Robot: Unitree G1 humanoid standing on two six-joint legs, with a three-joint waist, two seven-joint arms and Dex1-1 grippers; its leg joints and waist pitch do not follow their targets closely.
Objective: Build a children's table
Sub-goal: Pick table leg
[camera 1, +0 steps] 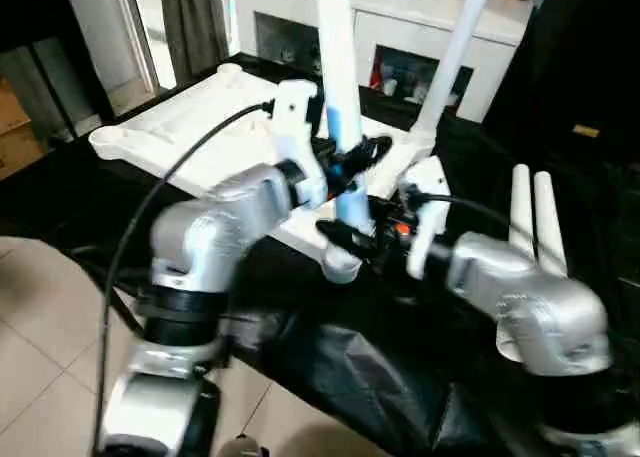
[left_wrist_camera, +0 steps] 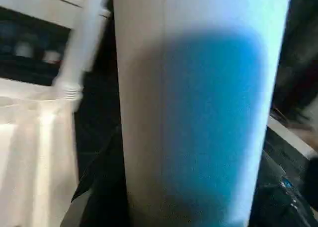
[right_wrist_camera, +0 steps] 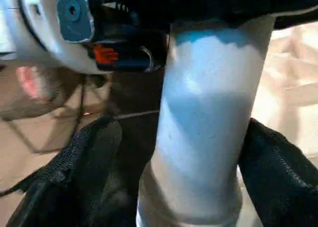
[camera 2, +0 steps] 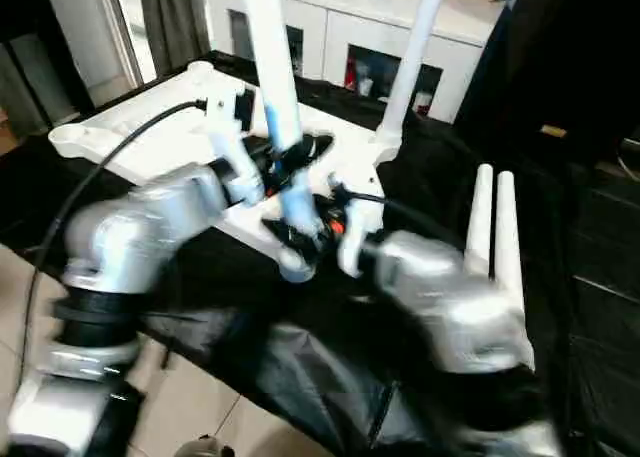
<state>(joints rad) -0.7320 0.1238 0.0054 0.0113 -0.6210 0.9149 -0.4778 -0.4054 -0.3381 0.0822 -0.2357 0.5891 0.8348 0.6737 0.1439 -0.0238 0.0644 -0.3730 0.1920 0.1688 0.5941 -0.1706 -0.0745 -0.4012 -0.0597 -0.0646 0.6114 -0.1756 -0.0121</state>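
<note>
The white tabletop (camera 1: pixel 190 127) lies underside up on a black-covered bench. One white leg (camera 1: pixel 455 52) stands upright in its far right corner socket. A second leg (camera 1: pixel 338 67) stands upright at the near corner, and its flared lower end (camera 1: pixel 342 267) is partly hidden, so I cannot tell whether it is seated. My left gripper (camera 1: pixel 350 162) is shut on this leg at mid-height, and the leg (left_wrist_camera: pixel 198 113) looms close in the left wrist view. Below it my right gripper (camera 1: pixel 352 239) stands open around the leg (right_wrist_camera: pixel 203 137), with its black fingers (right_wrist_camera: pixel 94 157) on either side.
Two more white legs (camera 1: pixel 531 217) lie side by side on the black cloth (camera 1: pixel 400 377) at the right. A white cabinet (camera 1: pixel 400 37) with glass doors stands behind the bench. Tiled floor (camera 1: pixel 40 317) lies below the bench's near left edge.
</note>
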